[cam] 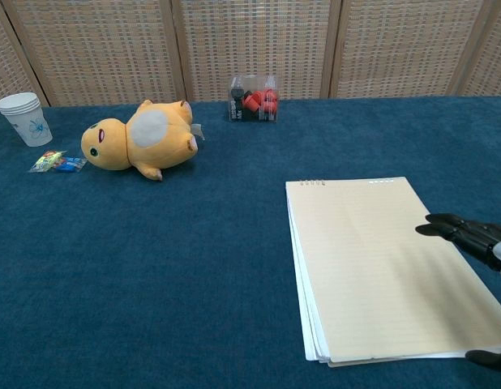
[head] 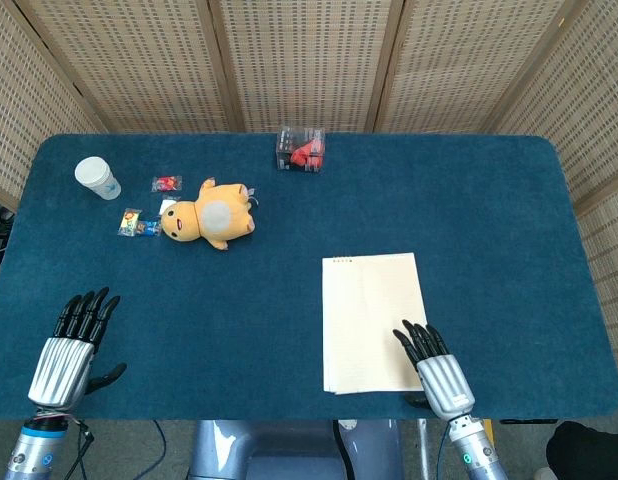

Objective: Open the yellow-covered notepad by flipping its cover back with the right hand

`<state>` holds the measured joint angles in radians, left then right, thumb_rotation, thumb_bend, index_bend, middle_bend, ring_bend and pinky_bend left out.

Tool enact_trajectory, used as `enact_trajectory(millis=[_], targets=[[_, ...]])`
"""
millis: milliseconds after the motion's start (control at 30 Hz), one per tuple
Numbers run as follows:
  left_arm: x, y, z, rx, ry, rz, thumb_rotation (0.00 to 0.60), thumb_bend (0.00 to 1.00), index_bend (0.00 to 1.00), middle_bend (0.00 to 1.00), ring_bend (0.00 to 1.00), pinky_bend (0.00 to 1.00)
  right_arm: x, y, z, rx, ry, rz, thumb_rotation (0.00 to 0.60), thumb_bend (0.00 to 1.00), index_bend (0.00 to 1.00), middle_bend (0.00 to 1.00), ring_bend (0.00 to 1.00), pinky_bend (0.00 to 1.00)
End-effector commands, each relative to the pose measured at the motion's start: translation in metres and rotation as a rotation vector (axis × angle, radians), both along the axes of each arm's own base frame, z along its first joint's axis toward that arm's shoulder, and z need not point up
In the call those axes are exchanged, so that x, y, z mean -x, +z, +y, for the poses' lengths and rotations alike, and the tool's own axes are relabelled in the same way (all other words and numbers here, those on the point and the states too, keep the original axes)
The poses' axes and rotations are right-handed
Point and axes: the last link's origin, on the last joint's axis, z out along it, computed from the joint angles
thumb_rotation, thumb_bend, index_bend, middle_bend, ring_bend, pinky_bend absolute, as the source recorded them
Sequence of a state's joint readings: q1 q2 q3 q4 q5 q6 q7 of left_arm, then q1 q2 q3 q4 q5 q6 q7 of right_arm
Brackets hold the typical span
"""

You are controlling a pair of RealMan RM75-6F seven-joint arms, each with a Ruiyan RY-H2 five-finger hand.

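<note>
The pale yellow-covered spiral notepad [head: 377,322] lies flat and closed on the blue felt desk [head: 289,300], right of centre near the front edge. The right hand [head: 439,370] sits over the notepad's near right corner, fingers [cam: 465,231] straight and slightly spread above the cover, holding nothing. The left hand [head: 71,350] is at the desk's front left, fingers extended, empty. A yellow plush toy [head: 207,216] and a white paper cup [head: 97,178] lie far left.

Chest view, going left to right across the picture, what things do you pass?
Paper cup → candy wrappers → yellow plush toy → clear box → notepad → right hand.
</note>
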<state>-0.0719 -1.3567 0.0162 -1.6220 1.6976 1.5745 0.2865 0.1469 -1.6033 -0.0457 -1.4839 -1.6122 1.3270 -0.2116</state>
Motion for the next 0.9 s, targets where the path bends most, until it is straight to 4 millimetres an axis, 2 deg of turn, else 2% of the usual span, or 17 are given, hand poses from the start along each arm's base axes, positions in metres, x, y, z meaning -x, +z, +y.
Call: enact_trajectory(millis=[33, 900], targets=[[0.000, 0.000, 0.000, 0.000, 0.002, -0.001, 0.600, 0.06, 0.00, 0.00, 0.00, 0.04, 0.000, -0.003, -0.001, -0.006, -0.001, 0.006, 0.600, 0.12, 0.06, 0.00, 0.00, 0.00], [0.001, -0.001, 0.001, 0.008, 0.005, 0.000, 0.600, 0.06, 0.00, 0.00, 0.00, 0.04, 0.003, -0.026, -0.010, -0.043, -0.035, 0.013, 0.600, 0.12, 0.06, 0.00, 0.00, 0.00]])
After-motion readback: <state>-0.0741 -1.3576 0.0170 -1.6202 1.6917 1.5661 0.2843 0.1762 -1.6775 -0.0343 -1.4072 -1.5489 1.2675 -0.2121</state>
